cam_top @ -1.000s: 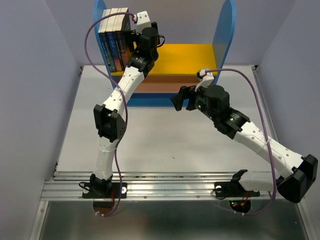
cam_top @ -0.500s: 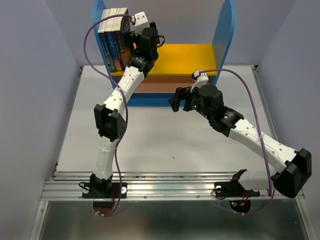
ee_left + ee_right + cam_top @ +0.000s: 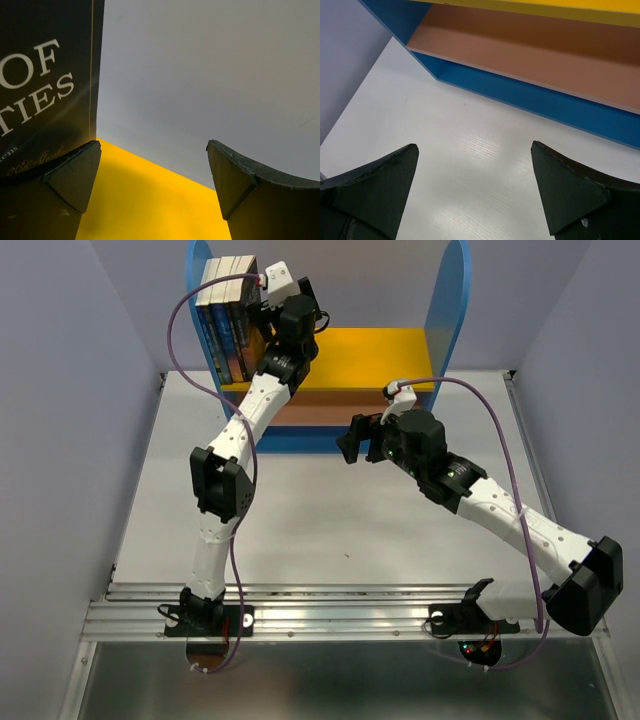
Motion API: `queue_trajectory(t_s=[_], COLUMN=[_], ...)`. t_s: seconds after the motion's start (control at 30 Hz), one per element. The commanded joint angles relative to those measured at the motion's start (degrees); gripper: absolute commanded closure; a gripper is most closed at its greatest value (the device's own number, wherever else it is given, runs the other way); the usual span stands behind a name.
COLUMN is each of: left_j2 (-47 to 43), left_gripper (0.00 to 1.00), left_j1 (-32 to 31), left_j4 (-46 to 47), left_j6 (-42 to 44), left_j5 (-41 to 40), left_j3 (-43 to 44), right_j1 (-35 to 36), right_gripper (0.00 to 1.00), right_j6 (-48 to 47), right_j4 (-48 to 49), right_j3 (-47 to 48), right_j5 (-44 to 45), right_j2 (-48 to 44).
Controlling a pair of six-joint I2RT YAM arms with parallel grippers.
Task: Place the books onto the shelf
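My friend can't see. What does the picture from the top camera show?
Several books stand upright on the yellow board of the blue shelf, at its left end, with the robot's left hand open right beside them. The right hand hovers open over the white table in front of the shelf, holding nothing.

My overhead feed is bright and sharp, lit softly and evenly from above. The arms throw only faint shadows on the white counter (image 3: 330, 530). On the left wrist feed, the left claw (image 3: 153, 145) looks dark and a touch soft, yet the white lettering on the book (image 3: 45, 75) right beside it is legible. Ahead of the right claw (image 3: 474, 145), the counter carries a pale sheen, its fine grain in focus.
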Motion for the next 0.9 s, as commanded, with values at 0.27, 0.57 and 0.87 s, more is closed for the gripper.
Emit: queue_trajectory(t_s=[0.27,0.57,0.87], left_j2=[2.03,1.24,2.29], left_gripper=[0.01,0.01,0.01], left_j1=[3.51,4.75,4.66], left_j4=[23.03,20.48,17.06], left_j6=[9.47,3.07,-2.12], left_j5=[-13.19,-1.59,-0.44], left_j3=[3.50,-2.27,-6.07], right_j1=[0.27,0.27,0.27], right_gripper=[0.00,0.00,0.00], right_j6=[-1.38,-1.82,-1.73], right_j4=[3.18,3.27,3.27], right_j3=[1.87,2.13,1.26], right_j5=[-1.90,-1.90,-1.81], right_j2=[2.17,3.06,2.88])
